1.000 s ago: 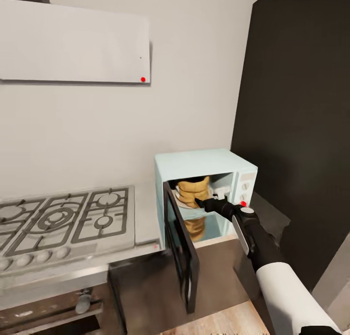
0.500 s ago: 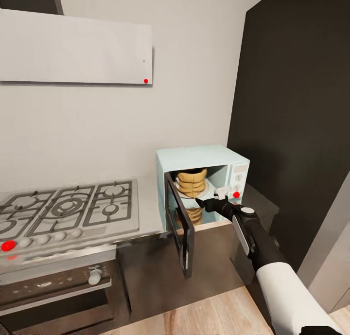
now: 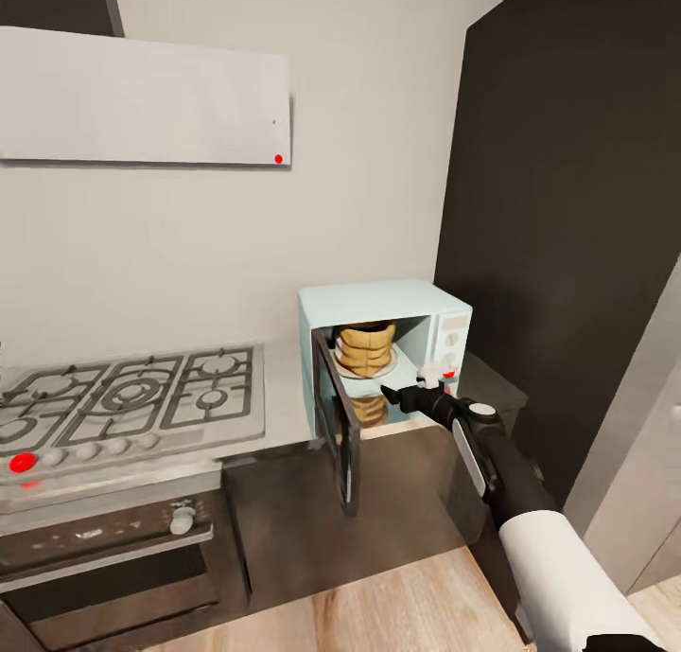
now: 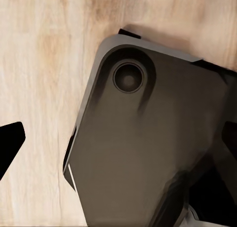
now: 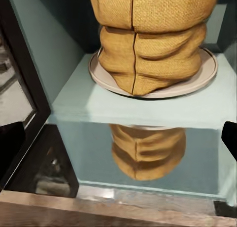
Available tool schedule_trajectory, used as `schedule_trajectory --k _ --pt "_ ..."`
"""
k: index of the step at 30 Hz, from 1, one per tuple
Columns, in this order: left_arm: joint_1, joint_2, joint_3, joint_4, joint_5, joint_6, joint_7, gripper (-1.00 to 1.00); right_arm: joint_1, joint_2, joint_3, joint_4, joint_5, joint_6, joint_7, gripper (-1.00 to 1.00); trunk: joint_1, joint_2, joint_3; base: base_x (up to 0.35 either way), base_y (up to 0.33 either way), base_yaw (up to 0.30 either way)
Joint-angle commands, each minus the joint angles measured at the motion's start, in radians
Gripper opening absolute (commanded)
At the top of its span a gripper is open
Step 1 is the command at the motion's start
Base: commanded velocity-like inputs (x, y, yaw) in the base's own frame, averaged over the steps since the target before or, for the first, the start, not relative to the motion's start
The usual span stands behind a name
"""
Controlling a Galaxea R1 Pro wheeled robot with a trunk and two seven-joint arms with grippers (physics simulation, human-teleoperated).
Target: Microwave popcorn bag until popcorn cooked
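The pale-blue microwave (image 3: 378, 302) stands on the grey countertop (image 3: 284, 401) with its dark glass door (image 3: 339, 434) swung open. Inside, the tan popcorn bag (image 3: 367, 345) (image 5: 153, 39) stands upright on a round white plate (image 5: 200, 81). The glossy surface below mirrors the bag. My right gripper (image 3: 392, 394) (image 5: 119, 140) is open and empty, just outside the microwave's opening and apart from the bag. My left gripper (image 4: 118, 143) is open, with the wood floor and my dark base under it. No popcorn shows.
A steel gas hob (image 3: 123, 401) lies left of the microwave, over a black built-in oven (image 3: 104, 548). A white hood (image 3: 142, 94) hangs on the wall above. A tall black cabinet (image 3: 558, 207) rises right of the microwave. Wood floor (image 3: 397, 605) lies below.
The whole view has drawn back, so the microwave looks smaller and farther. My right gripper now sits outside the opening. The bag has stayed on its plate.
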Motion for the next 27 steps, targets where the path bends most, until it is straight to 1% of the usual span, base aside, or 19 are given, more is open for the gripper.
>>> schedule_trajectory --k 1,8,13,17,20,22,23,25,26,27 --pt "0.000 0.000 0.006 -0.002 -0.001 -0.001 0.001 1.00 -0.001 0.000 -0.001 -0.001 0.006 0.005 0.005 1.00 0.000 -0.001 -0.001 -0.292 -0.111 0.000" --pt "0.000 0.000 0.006 -0.002 -0.001 -0.001 0.001 1.00 -0.001 -0.001 -0.004 -0.001 0.004 0.005 0.003 1.00 0.000 -0.001 -0.001 -0.299 -0.099 0.000" --pt "0.000 0.000 0.006 -0.002 -0.001 -0.002 0.001 1.00 -0.001 0.000 -0.004 0.000 0.027 0.006 0.002 1.00 0.000 -0.001 -0.001 -0.301 -0.096 0.000" --pt "0.000 0.001 0.006 -0.002 0.000 -0.001 0.001 1.00 -0.001 -0.001 -0.004 0.006 0.028 0.007 0.001 1.00 0.000 -0.001 -0.001 -0.222 -0.062 0.000" --pt "0.000 0.001 0.006 -0.002 0.000 0.000 0.001 1.00 -0.001 -0.036 -0.006 0.137 0.028 0.007 -0.010 1.00 0.000 -0.001 -0.001 -0.025 -0.006 0.000" --pt "0.000 0.001 0.005 -0.002 0.001 0.000 0.001 1.00 -0.001 -0.071 -0.006 0.251 0.028 0.011 -0.036 1.00 0.000 -0.001 -0.001 -0.003 -0.001 0.000" --pt "0.000 0.001 0.005 -0.002 0.001 -0.001 0.001 1.00 -0.001 -0.081 -0.005 0.296 0.028 0.012 -0.043 1.00 0.000 -0.001 -0.001 -0.002 0.000 0.000" --pt "0.000 0.000 0.005 -0.002 0.001 0.000 0.001 1.00 -0.001 -0.107 -0.005 0.459 0.028 0.006 -0.069 1.00 0.000 -0.001 -0.001 0.000 0.000 0.000" --pt "0.000 0.000 0.005 -0.002 0.001 0.000 0.001 1.00 -0.001 -0.114 -0.006 0.512 0.029 0.002 -0.077 1.00 0.000 -0.001 -0.001 0.000 0.000 0.000" --pt "0.000 0.000 0.004 -0.002 0.001 -0.001 0.001 1.00 -0.001 -0.126 -0.005 0.590 0.030 -0.014 -0.085 1.00 0.000 -0.001 -0.001 0.000 0.000 0.000"
